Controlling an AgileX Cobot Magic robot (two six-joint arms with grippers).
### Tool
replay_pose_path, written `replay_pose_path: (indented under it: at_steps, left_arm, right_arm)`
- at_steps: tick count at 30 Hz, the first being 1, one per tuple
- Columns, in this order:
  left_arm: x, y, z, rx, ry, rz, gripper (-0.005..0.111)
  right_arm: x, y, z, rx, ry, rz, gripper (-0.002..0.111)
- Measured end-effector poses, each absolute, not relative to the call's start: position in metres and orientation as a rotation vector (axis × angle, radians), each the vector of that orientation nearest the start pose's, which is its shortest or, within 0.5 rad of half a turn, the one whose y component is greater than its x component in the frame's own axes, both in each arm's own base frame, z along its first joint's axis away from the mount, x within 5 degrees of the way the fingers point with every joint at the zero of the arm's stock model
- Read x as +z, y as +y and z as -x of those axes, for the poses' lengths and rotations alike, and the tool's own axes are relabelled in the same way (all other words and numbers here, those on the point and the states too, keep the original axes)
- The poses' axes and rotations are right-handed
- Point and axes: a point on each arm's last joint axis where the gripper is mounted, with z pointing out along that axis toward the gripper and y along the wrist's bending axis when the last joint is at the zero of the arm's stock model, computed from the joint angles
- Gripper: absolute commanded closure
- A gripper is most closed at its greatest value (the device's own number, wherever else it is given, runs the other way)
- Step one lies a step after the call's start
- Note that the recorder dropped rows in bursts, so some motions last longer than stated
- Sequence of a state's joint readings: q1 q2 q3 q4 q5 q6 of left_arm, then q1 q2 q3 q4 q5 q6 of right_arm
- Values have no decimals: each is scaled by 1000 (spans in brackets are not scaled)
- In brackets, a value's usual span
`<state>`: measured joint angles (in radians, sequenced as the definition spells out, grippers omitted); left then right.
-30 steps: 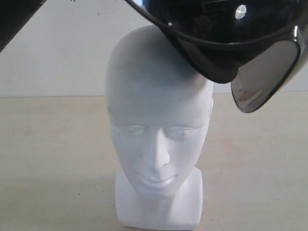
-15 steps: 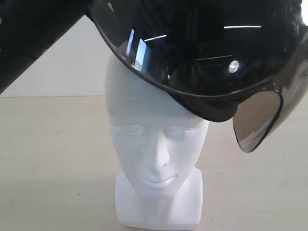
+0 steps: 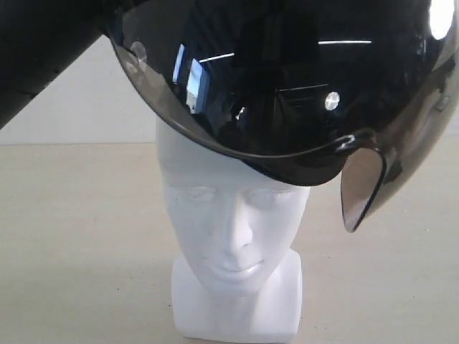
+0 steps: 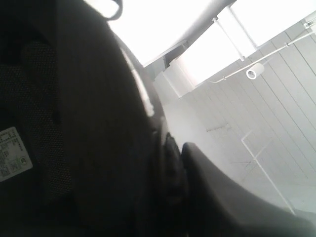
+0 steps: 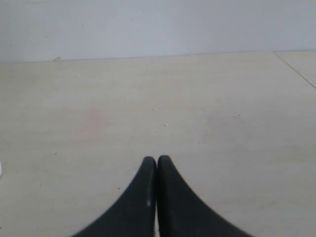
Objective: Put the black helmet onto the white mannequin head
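Black helmet (image 3: 287,79) held at a tilt over the crown of the white mannequin head (image 3: 233,229), not yet seated.

Shows the helmet above the head and skewed toward the right of the exterior view, open underside facing down so as to take in the crown. Hides the skull down to just above the brows, with the smoky visor (image 3: 362,186) dangling beside the temple. Places the left gripper (image 4: 170,163) clamped on the helmet's rim, mostly lost in shadow beside the padded lining and its white label (image 4: 12,153); judges that grip from the helmet hanging well above the worktop (image 3: 72,236). Finds the right gripper (image 5: 157,163) pressed together on nothing, low over the worktop away from the head, probably to leave room. Calls next for levelling and centring before release.
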<state>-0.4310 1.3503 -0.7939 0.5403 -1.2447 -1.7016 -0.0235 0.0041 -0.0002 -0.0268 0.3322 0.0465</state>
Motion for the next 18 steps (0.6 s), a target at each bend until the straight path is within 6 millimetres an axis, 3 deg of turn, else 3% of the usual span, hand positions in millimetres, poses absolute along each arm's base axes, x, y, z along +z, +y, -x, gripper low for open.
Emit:
replay_pose_path:
  at_steps: [18]
  left_arm:
    - [353,-147,-236,-1939,1209,13,102]
  right_arm:
    - [183,-2,-54,-10,1819,-47,108]
